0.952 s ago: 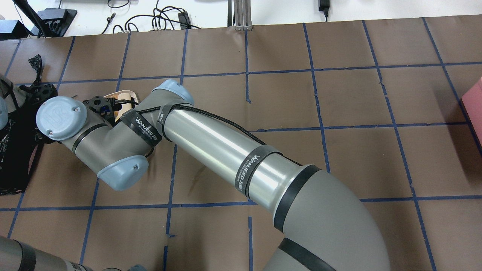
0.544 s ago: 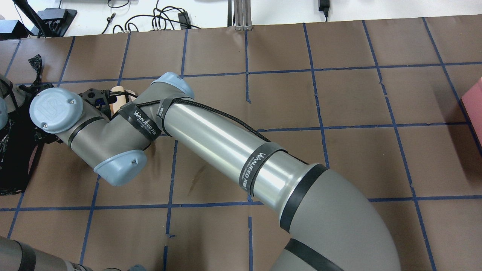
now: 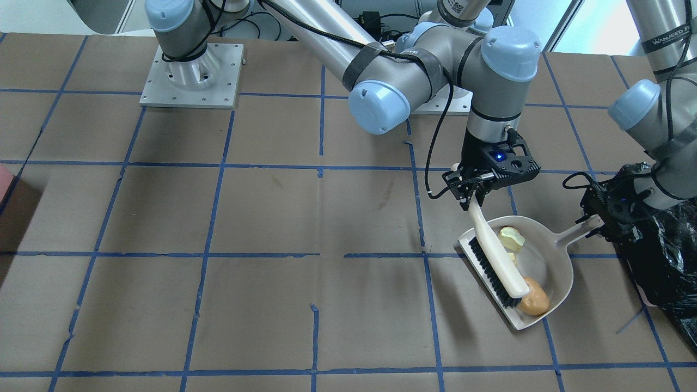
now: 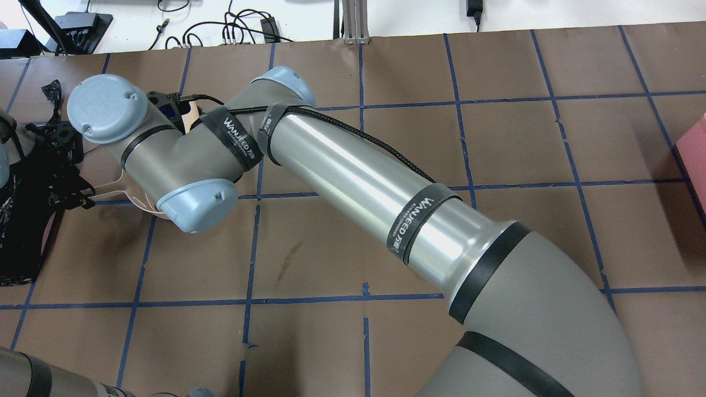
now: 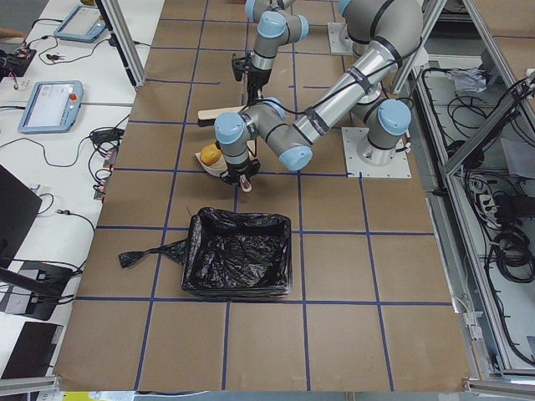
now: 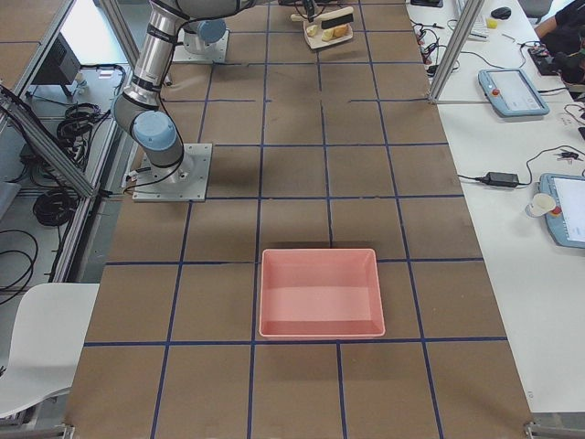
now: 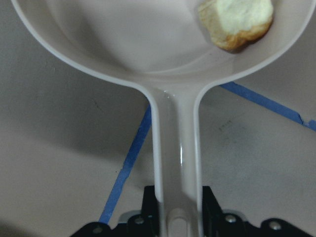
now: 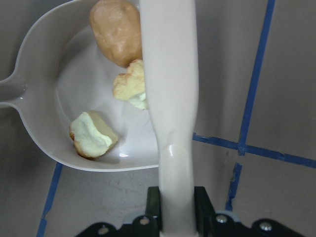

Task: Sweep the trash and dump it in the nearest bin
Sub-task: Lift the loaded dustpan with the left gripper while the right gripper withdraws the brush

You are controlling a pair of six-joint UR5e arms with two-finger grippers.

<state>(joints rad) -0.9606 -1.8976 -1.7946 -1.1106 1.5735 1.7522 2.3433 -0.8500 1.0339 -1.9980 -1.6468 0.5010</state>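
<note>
A cream dustpan point(image 3: 550, 272) lies on the table next to the black-bagged bin point(image 3: 667, 267). My left gripper point(image 3: 600, 223) is shut on the dustpan's handle point(image 7: 175, 148). My right gripper point(image 3: 471, 200) is shut on the handle of a cream brush point(image 3: 498, 261), whose black bristles lie across the pan's mouth. In the pan are the trash lumps: a tan potato-shaped lump point(image 8: 117, 32), a pale yellow-green chunk point(image 8: 129, 88) partly behind the brush handle point(image 8: 170, 98), and a pale yellow crusty chunk point(image 8: 93, 134). The bin also shows in the exterior left view point(image 5: 238, 263).
A reddish-pink tray point(image 6: 320, 293) with no bag sits far off toward the table's right end. Both arm bases point(image 3: 188, 76) are bolted at the table's near side. The right arm point(image 4: 358, 171) stretches across the middle of the table.
My right wrist has swung away from the robot toward the table's far side, taking the brush with it. The dustpan's handle now shows beneath the wrist.
</note>
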